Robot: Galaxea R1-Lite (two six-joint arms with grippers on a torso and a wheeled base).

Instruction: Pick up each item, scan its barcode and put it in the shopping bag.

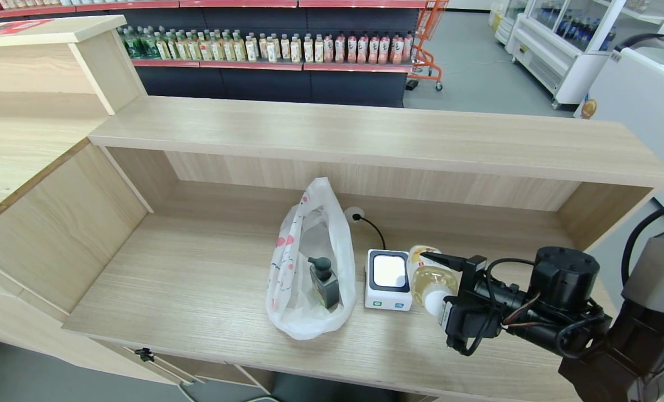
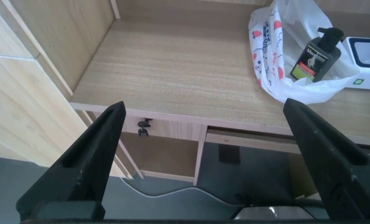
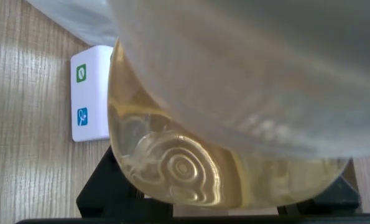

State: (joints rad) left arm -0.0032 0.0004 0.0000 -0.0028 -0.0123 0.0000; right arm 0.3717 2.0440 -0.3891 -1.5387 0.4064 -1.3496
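You had a wooden table before you, shelves lined with bottles behind it, an orange cart and white freezers beyond.

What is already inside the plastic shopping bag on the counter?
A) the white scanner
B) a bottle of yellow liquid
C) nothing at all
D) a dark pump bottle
D: a dark pump bottle stands inside the shopping bag, while the bottle of yellow liquid is held in the right gripper beside the white scanner, outside the bag.
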